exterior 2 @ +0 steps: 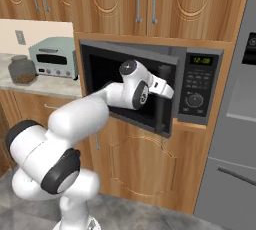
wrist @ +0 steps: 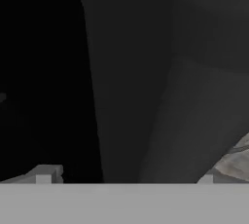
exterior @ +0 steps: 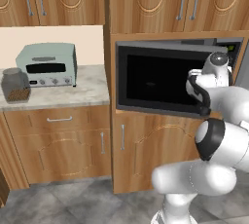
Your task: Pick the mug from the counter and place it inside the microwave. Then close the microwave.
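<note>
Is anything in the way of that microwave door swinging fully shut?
Nothing visible blocks it. The microwave door stands ajar, hinged on the left, and the open gripper is at its outer face near the free edge, beside the keypad panel. The gap behind the door is partly hidden.
</note>
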{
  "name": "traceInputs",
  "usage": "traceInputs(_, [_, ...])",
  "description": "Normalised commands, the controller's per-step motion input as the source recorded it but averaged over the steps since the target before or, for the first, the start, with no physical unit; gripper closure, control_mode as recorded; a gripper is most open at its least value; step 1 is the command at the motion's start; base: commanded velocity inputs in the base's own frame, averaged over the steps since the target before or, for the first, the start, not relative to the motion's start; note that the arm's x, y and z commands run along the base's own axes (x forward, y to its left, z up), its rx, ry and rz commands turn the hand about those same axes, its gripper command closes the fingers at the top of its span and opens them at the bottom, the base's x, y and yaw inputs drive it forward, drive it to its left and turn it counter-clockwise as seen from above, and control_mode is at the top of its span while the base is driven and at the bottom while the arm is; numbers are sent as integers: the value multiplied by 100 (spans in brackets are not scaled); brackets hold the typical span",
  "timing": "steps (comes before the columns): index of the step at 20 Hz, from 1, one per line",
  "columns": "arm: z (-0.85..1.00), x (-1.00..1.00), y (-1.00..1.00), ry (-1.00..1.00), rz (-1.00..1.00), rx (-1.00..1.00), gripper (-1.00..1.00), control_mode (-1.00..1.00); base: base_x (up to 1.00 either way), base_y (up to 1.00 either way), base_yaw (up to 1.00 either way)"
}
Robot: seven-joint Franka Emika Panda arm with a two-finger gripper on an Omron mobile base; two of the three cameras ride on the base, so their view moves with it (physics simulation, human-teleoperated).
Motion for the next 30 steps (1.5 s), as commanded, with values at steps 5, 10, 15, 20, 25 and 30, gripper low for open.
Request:
traceInputs(5, [-15,20,-12,-13,17,11,-100,-100,0,0,0])
traceInputs(10, [-4,35,-1,-11,14,6,-100,-100,0,0,0])
traceInputs(15, [1,52,0,-1,11,0,-100,-100,0,0,0])
traceInputs(20, [0,56,0,0,10,0,-100,-100,0,0,0])
traceInputs(25, [0,69,0,0,9,0,-100,-100,0,0,0])
traceInputs(30, [0,69,0,0,7,0,-100,-100,0,0,0])
